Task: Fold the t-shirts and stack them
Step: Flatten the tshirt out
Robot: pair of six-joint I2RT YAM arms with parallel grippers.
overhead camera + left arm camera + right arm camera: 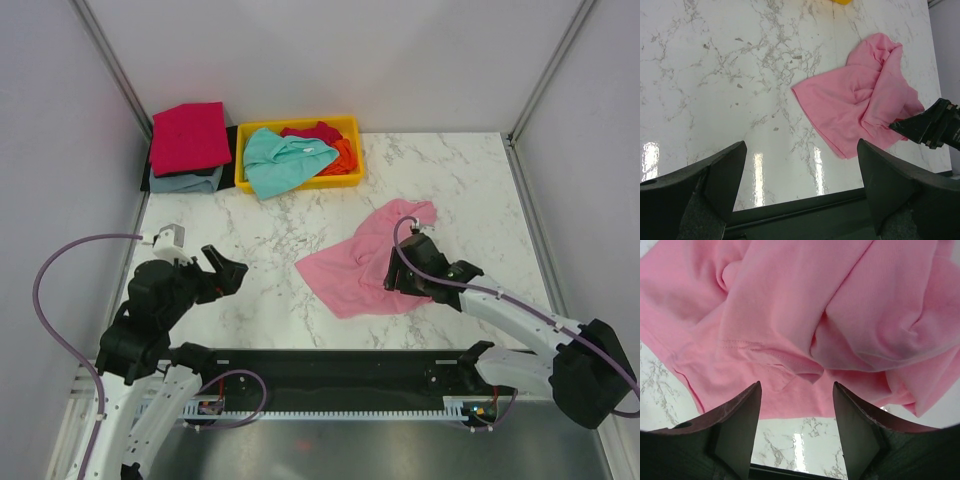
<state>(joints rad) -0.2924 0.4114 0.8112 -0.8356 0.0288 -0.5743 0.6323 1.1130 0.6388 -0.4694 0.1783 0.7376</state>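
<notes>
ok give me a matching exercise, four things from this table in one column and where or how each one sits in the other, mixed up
Things:
1. pink t-shirt
2. teal t-shirt
3. crimson t-shirt
4. left tool

Places or states:
A. folded flat in the far left corner
B. crumpled on the table, at the right tool
C. hanging over the front rim of the yellow tray
D. open, holding nothing, above bare marble

Pairs: 1-B, 2-C, 3-A, 4-D
</notes>
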